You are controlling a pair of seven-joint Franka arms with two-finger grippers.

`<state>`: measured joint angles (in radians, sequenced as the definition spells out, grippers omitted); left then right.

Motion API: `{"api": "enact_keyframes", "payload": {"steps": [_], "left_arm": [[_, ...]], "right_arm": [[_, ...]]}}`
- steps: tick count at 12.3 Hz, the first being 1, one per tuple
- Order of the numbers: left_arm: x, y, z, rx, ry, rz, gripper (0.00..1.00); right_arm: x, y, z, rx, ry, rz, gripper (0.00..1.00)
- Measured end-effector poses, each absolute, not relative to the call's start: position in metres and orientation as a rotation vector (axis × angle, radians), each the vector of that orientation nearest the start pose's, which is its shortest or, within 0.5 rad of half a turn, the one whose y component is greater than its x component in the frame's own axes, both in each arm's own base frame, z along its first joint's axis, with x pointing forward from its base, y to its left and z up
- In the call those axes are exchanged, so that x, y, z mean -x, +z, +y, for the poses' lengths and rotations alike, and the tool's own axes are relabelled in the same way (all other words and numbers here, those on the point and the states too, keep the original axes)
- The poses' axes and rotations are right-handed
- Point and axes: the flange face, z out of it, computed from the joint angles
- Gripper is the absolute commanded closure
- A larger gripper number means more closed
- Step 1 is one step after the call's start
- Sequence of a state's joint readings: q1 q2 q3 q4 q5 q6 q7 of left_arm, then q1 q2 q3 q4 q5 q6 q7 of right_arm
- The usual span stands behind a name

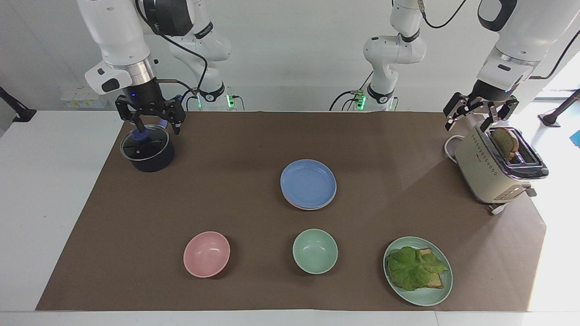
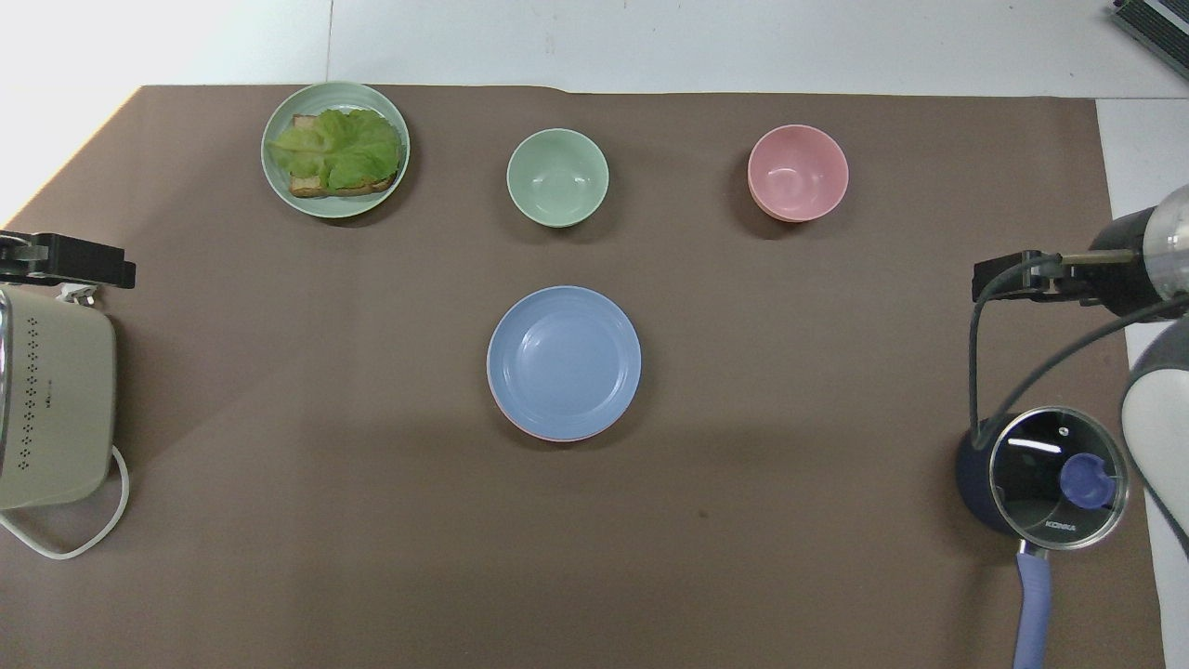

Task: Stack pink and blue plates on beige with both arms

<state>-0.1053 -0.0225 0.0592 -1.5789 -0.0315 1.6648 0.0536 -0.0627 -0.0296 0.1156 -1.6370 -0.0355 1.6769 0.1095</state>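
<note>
Blue plate (image 1: 308, 182) lies flat atop the stack, well apart from both spread grippers.
Overhead shows a pink rim (image 2: 557, 437) beneath; right gripper (image 1: 150, 127) over pot (image 1: 147, 151), left gripper (image 1: 480, 119) over toaster (image 1: 489, 170).

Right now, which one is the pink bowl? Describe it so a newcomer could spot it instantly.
Start at the brown mat and find the row of three dishes farthest from the robots. The pink bowl sits at the right arm's end of that row, beside the green bowl. It is the only pink dish standing alone, smaller and deeper than the blue plate.
</note>
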Motion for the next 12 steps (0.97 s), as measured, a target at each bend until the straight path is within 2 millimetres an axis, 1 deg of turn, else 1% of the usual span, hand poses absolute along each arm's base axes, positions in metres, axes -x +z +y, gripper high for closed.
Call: {"api": "enact_keyframes", "payload": {"steps": [4,8,12], "left_arm": [[-0.5565,0.6420,-0.0283,3.165,-0.172,0.156,0.00],[-0.5565,0.6420,-0.0283,3.165,-0.172,0.156,0.00],[-0.5565,0.6420,-0.0283,3.165,-0.172,0.156,0.00]], "right_arm": [[-0.5528,0.6206,0.0276,3.168,-0.083,0.085,0.00],[-0.5497,0.6203,0.0248,3.164,-0.042,0.022,0.00],[-0.5479,0.6205,0.0247,3.165,-0.028,0.014,0.00]]}}
